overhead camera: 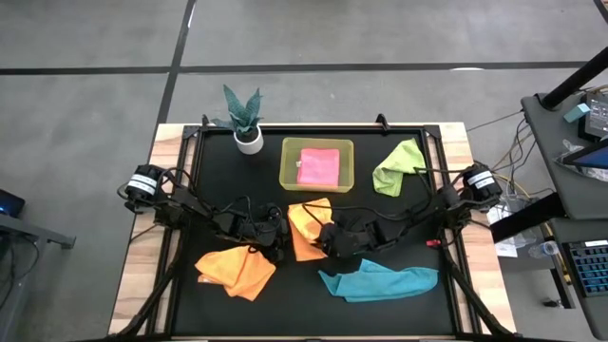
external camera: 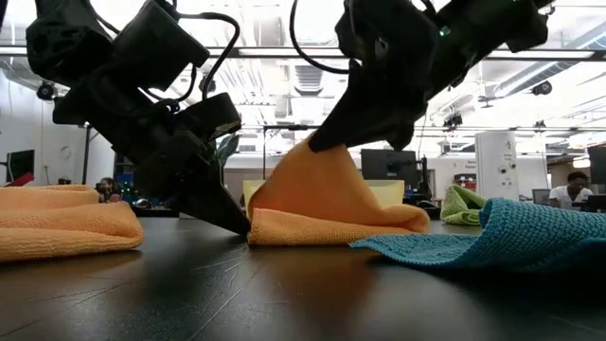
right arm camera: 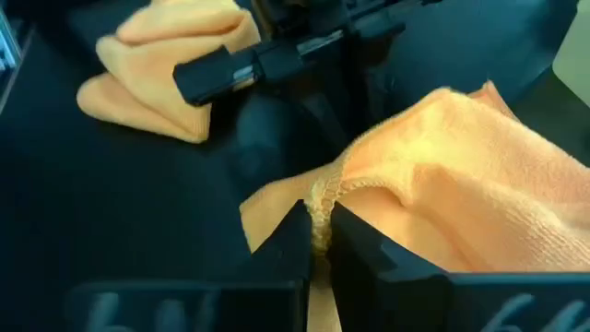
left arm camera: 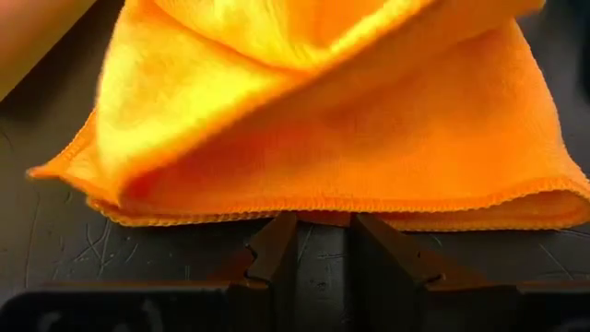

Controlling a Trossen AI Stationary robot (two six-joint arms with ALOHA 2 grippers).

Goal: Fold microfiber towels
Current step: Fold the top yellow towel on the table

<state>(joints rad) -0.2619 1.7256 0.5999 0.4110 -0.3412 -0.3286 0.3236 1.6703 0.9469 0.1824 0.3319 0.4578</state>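
Your right gripper pinches the orange towel's hem; second orange towel beyond left gripper.

The counter is matte black on top with pale wood at its edges. Two towels are orange-yellow: one beside the dark right hand, another near the dark left hand. A teal blue towel lies near the right hand. Farther off sit a lime green towel and a pink towel inside a translucent yellow-green bin.
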